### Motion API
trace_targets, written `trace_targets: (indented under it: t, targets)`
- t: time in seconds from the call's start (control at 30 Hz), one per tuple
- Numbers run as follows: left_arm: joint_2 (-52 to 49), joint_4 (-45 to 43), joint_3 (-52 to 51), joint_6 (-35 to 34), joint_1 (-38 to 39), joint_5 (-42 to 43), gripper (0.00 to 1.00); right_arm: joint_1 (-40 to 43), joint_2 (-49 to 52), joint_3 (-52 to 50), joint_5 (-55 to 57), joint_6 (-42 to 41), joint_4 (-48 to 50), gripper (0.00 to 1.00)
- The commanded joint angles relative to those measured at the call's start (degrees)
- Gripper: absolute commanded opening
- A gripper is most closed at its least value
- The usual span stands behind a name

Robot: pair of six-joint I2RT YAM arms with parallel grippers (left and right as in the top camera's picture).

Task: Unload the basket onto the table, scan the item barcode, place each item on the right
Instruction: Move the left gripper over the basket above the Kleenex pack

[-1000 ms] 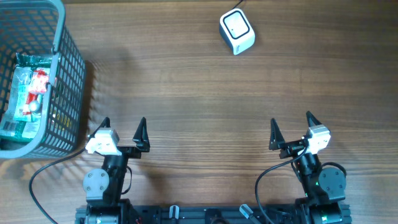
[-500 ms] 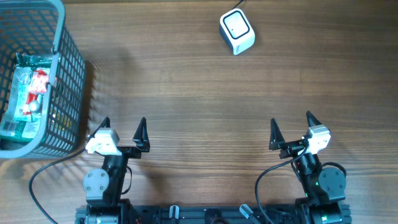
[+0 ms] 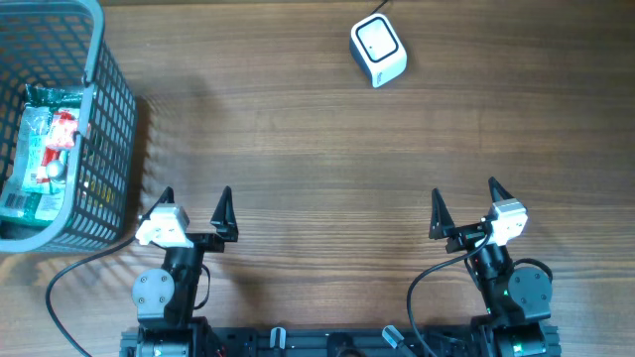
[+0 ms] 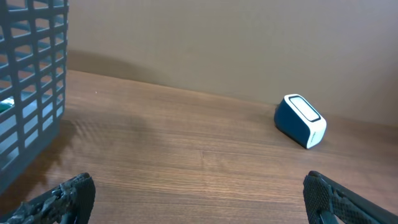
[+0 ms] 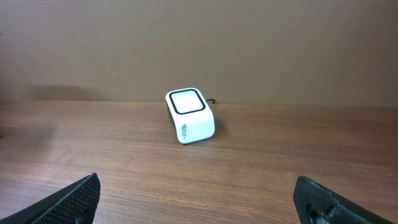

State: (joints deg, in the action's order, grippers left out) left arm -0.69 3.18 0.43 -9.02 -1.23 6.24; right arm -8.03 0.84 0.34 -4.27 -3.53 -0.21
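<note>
Nothing has budged since the earlier frames; both arms are parked exactly as they were. The grey mesh basket (image 3: 109,149) sits at the left end of the table (image 3: 298,149) and holds the packet (image 3: 45,149), which has green and red wrapping and lies on the basket's bottom. Just right of the basket's near corner, the left gripper (image 3: 196,198) stands spread wide, grasping nothing. The white barcode scanner (image 3: 378,51) lies well right of the basket, by the back edge. Further right of the basket, the right gripper (image 3: 464,193) is equally splayed and empty. Only the overhead view shows the packet properly. The right wrist view misses the basket entirely but catches small printing on the scanner's side.
</note>
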Motion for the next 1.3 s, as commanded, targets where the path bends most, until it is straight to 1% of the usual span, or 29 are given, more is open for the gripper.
trace_targets:
  t: [0.0,0.1,0.17,0.27,0.4,0.47,0.57,0.67,0.73,0.8,0.87,0.97,1.17,1.23,1.27]
  targets:
    - [0.2,-3.3,-0.1,1.1,-0.4,3.4,1.0,0.3,-0.2,0.0,-0.1,0.5,0.3,1.0]
    - [0.2,-9.1,0.7,1.1,-0.4,9.3,1.0,0.3,-0.2,0.0,-0.1,0.5,0.3,1.0]
    - [0.2,-9.2,3.2,0.9,-0.4,9.4,1.0,0.3,-0.2,0.0,-0.1,0.5,0.3,1.0]
    - [-0.4,-5.8,9.8,0.9,-0.4,9.4,1.0,0.3,-0.2,0.0,-0.1,0.5,0.3,1.0]
    - [-5.2,1.5,24.5,1.4,-0.4,9.4,1.0,0.3,-0.2,0.0,-0.1,0.5,0.3,1.0]
    - [-9.4,6.7,33.0,2.8,-0.4,9.7,1.0,0.3,-0.2,0.0,-0.1,0.5,0.3,1.0]
    - [-17.8,17.4,47.4,6.1,-0.4,11.0,1.0,0.3,-0.2,0.0,-0.1,0.5,0.3,1.0]
    - [-30.8,32.9,65.7,8.6,-0.4,11.0,1.0,0.3,-0.2,0.0,-0.1,0.5,0.3,1.0]
    - [-39.3,42.0,76.3,9.0,-0.4,10.9,1.0,0.3,-0.2,0.0,-0.1,0.5,0.3,1.0]
    - [-47.2,49.3,85.5,9.0,-0.4,10.9,1.0,0.3,-0.2,0.0,-0.1,0.5,0.3,1.0]
    - [-54.4,53.9,92.8,9.0,-0.4,10.9,1.0,0.3,-0.2,0.0,0.0,0.5,0.3,1.0]
    - [-61.3,54.7,97.9,8.5,-0.4,10.9,1.0,0.3,-0.2,0.0,-0.1,0.5,0.3,1.0]
    - [-70.2,53.7,98.5,8.6,-0.4,10.6,1.0,0.3,-0.2,0.0,-0.1,0.5,0.3,1.0]
    - [-72.8,52.9,98.5,8.9,-0.7,7.0,1.0,0.3,-0.2,0.0,-0.1,0.5,0.3,1.0]
    - [-74.7,51.8,98.5,8.8,-1.0,3.1,1.0,0.3,-0.2,0.0,-0.1,0.5,0.3,1.0]
